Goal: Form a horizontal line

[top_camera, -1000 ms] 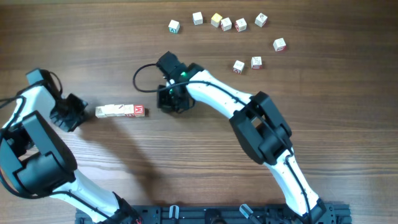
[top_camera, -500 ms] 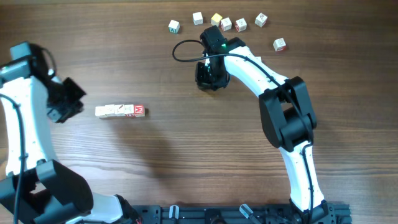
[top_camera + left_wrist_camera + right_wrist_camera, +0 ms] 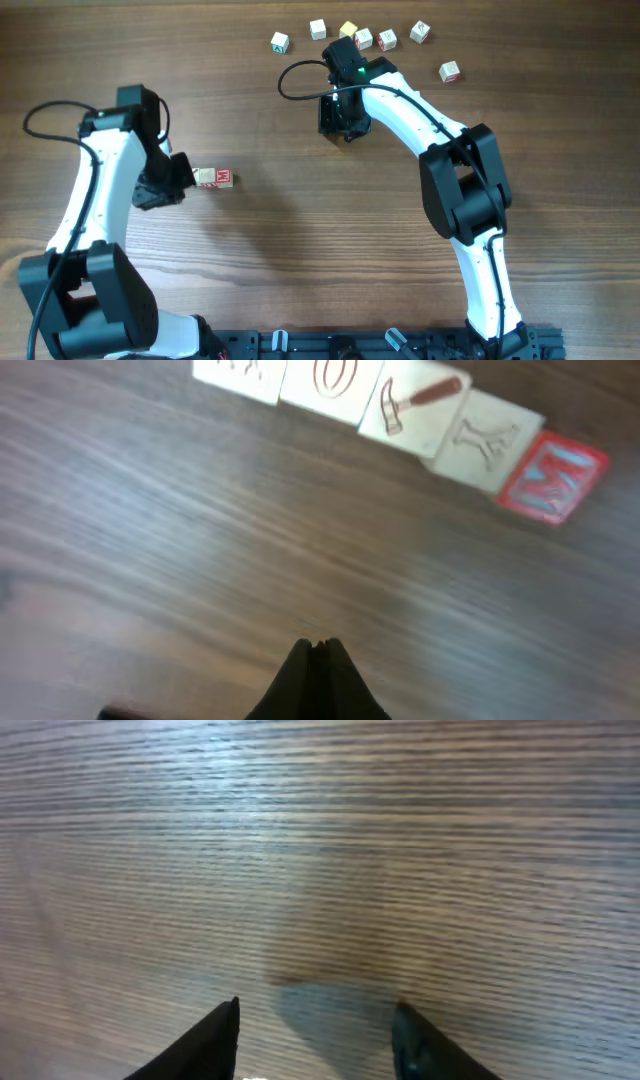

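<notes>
Horizontal line [image 3: 214,178]: it was laid flat on the bench [image 3: 300,250], left of centre, toward 9 o'clock from the bench's middle.
Long axis: in the overhead view it was run straight from 9 o'clock to 3 o'clock; the cubes were set edge to edge.
Pointing end: the red M cube [image 3: 551,468] was placed at the 3 o'clock end. The 9 o'clock part was hidden under the left arm in the overhead view.
Faces seen from the left wrist: a hammer picture [image 3: 415,405] and an oval mark [image 3: 335,378] were shown on cubes further along the row from the M.
Left hand [image 3: 318,652]: its fingers were pressed together with nothing pinched. It was held beside the row, apart from the cubes.
Right hand [image 3: 316,1006]: its fingers were spread, with only bare wood between them. It was held over the bench toward 12 o'clock, well apart from the row.
Loose cubes [image 3: 387,39]: they were scattered near the far edge, from 12 to 1 o'clock.
</notes>
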`<action>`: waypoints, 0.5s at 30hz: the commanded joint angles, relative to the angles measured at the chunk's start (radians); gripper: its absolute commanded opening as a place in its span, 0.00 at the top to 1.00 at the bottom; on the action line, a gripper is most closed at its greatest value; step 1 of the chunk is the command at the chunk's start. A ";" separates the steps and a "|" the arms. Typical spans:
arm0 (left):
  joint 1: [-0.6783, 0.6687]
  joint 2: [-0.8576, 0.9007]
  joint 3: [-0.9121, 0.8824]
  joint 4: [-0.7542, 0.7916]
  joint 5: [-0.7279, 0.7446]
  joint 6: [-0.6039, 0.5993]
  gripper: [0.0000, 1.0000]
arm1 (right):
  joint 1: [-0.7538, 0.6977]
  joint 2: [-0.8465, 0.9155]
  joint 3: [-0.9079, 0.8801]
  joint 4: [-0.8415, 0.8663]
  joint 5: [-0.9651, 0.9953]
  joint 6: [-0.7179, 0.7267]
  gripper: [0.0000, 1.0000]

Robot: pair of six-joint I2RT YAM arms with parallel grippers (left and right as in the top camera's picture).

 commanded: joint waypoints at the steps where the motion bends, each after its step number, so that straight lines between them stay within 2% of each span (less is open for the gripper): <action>1: -0.001 -0.003 -0.103 0.114 0.021 0.019 0.96 | -0.011 0.069 -0.042 -0.006 0.093 -0.010 0.45; 15: -0.001 -0.003 -0.220 0.303 0.026 0.019 0.96 | -0.011 0.069 -0.042 0.017 0.095 -0.006 0.44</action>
